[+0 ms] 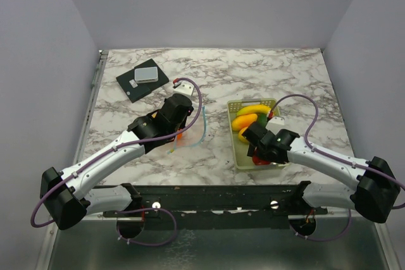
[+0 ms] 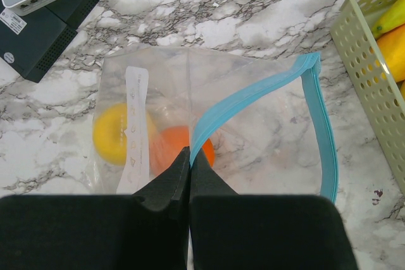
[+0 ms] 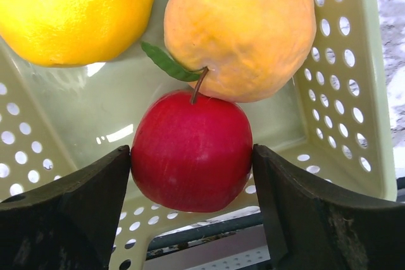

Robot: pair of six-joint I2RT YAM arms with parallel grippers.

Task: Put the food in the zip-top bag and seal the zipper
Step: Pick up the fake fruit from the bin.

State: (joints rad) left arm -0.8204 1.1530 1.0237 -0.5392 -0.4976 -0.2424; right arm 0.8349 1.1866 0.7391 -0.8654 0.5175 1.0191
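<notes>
Right gripper [image 3: 192, 178]: we see its jaws closing on either side of the apple [image 3: 190, 147], low in the basket [image 3: 342, 93].
Left gripper [image 2: 190, 156]: jaws pressed together, pinching the zipper [image 2: 247, 93].
Bag [image 2: 266, 137]: just beyond our left jaws, with an orange ball [image 2: 174, 143] and a yellow fruit [image 2: 112, 132] inside.

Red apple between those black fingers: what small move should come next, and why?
Probably finish closing, then lift straight up. The fingers of the right gripper seem to be closing on both sides of the glossy red apple, sitting in the pale green perforated basket, whose walls block sideways moves.
</notes>
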